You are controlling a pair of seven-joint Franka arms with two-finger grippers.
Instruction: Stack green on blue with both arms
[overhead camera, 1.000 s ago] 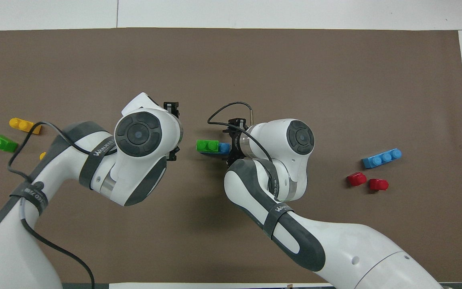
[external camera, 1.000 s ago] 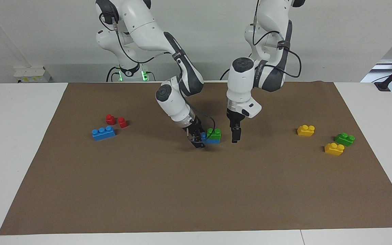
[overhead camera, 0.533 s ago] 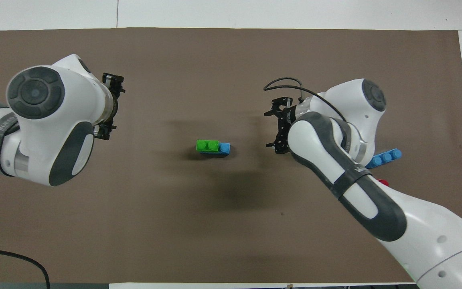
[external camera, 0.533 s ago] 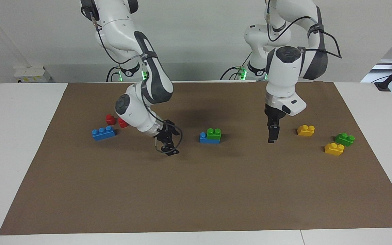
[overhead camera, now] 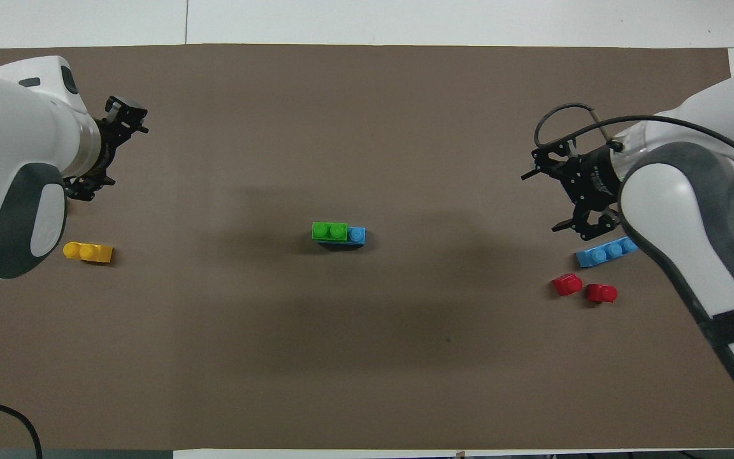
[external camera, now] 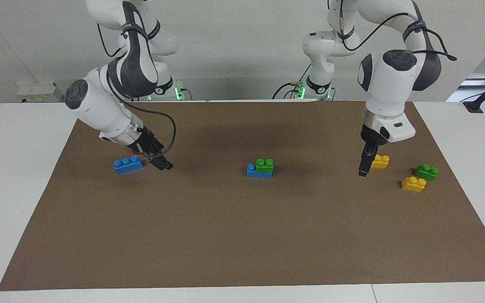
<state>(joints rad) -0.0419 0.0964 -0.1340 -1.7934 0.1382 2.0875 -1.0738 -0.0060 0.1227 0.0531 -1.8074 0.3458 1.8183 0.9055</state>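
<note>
**One Stack Complete at Mid-Mat; Second Pair Untouched**

A brown mat (external camera: 242, 235) covers the white table, with a plain pale wall at the robots' end. At the middle of the mat a green brick (external camera: 265, 165) sits on a blue brick (external camera: 253, 171), seated toward the left arm's end of it, so that one blue stud stays bare at the right arm's end. The stack stands alone, with neither gripper touching it.

Judged from this, one green-on-blue stack is done. A second blue brick (external camera: 128, 164) lies flat near the right arm's end of the table, two small red bricks (overhead camera: 583, 289) just beside it on the side nearer the robots. A second green brick (external camera: 426, 171) lies near the left arm's end, between two yellow bricks (external camera: 413, 184). If a second stack is wanted, both pieces remain to be lifted.

The right gripper (external camera: 161, 163) hangs high near the loose blue brick, its jaws wide and holding nothing. The left gripper (external camera: 364, 165) hangs well above the table, clear of the yellow bricks, also spread and empty.
</note>
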